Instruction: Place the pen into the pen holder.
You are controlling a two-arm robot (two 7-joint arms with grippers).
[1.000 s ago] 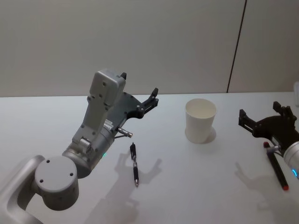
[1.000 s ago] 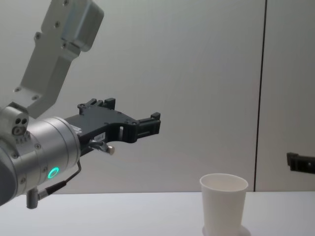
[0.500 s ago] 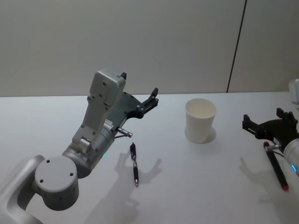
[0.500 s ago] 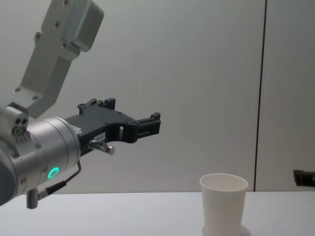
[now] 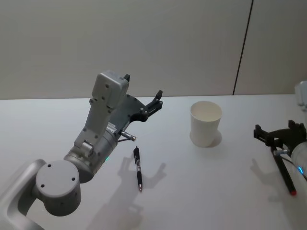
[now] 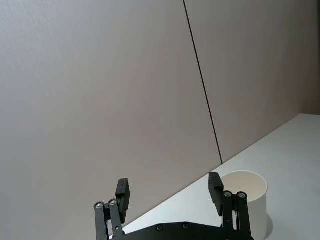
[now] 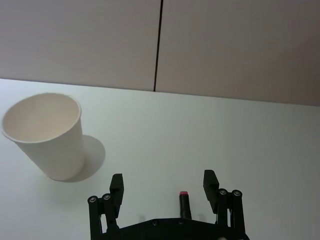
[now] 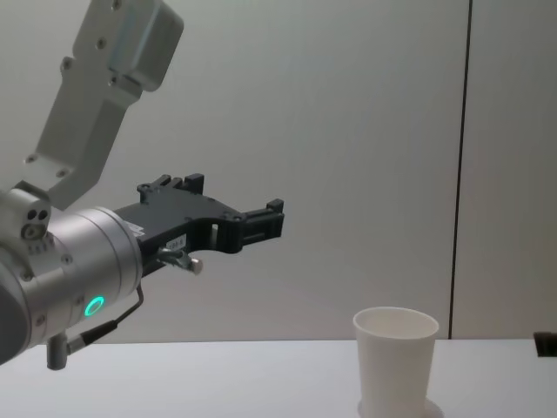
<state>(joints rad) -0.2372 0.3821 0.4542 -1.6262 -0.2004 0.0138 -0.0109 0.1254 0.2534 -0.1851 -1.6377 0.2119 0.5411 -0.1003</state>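
The left gripper (image 5: 143,85) is raised above the white table (image 5: 43,120) with its jaws spread, holding nothing. The right gripper (image 5: 274,127) sits low at the table's right side, jaws likewise apart and unloaded, directly over a red-tipped pen (image 5: 284,173) (its red end shows between the fingers in the right wrist view). A black pen (image 5: 138,168) lies flat beside the left arm. The white paper cup (image 5: 206,123) stands upright between the two pens, farther back.

Pen holder (image 5: 206,123) on table (image 5: 201,201), right of centre — pen (image 5: 138,170) left of it, nearer robot; second pen (image 5: 285,175) far right.
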